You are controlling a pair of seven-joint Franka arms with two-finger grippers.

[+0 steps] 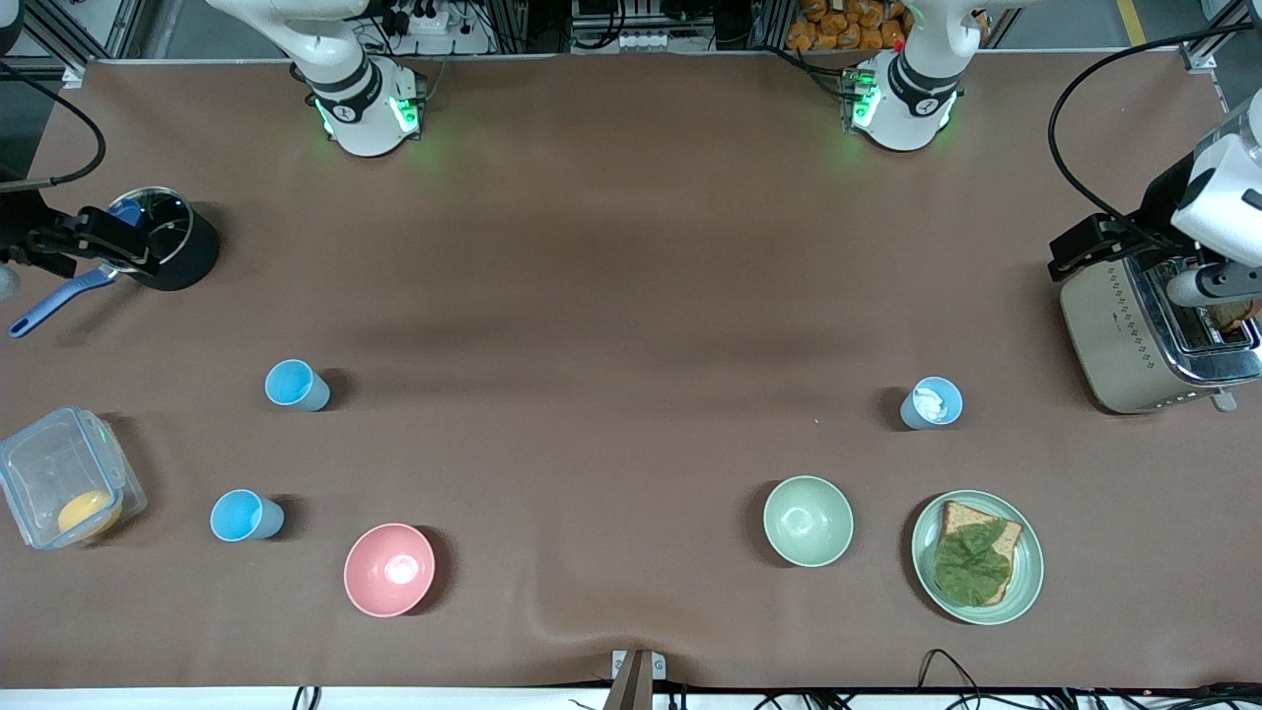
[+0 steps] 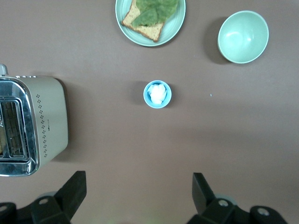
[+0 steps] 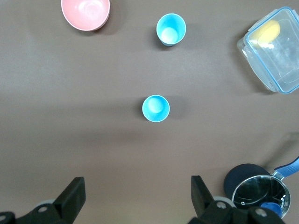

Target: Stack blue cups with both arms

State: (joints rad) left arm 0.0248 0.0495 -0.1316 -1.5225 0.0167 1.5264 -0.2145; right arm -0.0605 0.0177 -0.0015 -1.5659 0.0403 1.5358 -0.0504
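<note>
Blue cups [image 1: 297, 385] upright, apart on brown table cover [image 1: 611, 296], left hand [image 2: 138, 196] open, right hand [image 3: 138, 198] open

Three blue cups [image 1: 297, 385], two bowls [image 1: 388, 569], one plate [image 1: 1025, 582], toaster [image 1: 1114, 335], pot [image 1: 182, 251], container [image 1: 39, 473]

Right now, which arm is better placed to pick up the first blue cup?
Right. Its open claw hangs over bare table by two empty blue cups. The left claw, also open, faces only the cup holding something white, which makes a poorer first pick.
</note>
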